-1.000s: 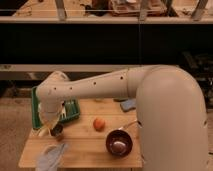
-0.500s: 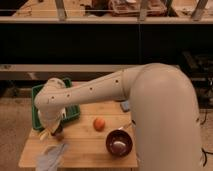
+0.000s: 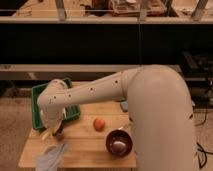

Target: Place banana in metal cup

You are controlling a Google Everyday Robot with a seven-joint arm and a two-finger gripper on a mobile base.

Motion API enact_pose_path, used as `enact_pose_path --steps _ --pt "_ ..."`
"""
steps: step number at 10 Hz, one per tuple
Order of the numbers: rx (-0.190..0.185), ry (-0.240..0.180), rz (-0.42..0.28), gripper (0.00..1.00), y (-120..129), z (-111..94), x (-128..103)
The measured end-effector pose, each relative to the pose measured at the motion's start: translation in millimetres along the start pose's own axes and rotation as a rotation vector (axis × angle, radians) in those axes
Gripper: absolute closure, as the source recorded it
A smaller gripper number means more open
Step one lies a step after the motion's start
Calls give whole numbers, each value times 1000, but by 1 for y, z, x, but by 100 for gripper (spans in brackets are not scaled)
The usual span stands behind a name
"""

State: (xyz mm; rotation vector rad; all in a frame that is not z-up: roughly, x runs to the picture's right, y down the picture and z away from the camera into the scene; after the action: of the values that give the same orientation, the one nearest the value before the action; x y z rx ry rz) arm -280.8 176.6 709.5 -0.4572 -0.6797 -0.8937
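Observation:
My gripper (image 3: 51, 131) hangs from the big white arm over the left part of the wooden table (image 3: 85, 150), just in front of the green tray. A slim pale yellow piece, the banana (image 3: 47, 134), shows at its tip, and the gripper seems shut on it. A small dark round thing right under and beside the tip looks like the metal cup (image 3: 59, 135); it is mostly hidden by the gripper. The banana end is close above or beside the cup; I cannot tell if it is inside.
A green tray (image 3: 41, 96) stands at the table's back left. A round orange fruit (image 3: 99, 123) lies mid-table. A dark purple bowl (image 3: 119, 143) is at the front right. A crumpled pale thing (image 3: 51, 157) lies at the front left. A light blue item (image 3: 123, 106) sits under the arm.
The gripper has dropped a little lower toward the table's left part, staying by the small dark cup. The orange fruit and the bowl have not moved.

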Motion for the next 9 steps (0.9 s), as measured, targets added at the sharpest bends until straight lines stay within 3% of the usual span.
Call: enact_pose_path --steps 1,5,9 --pt "-1 4 11 96 2 -1 4" --pt "-4 5 14 55 5 0 9" --pt "-8 11 2 21 0 0 10"
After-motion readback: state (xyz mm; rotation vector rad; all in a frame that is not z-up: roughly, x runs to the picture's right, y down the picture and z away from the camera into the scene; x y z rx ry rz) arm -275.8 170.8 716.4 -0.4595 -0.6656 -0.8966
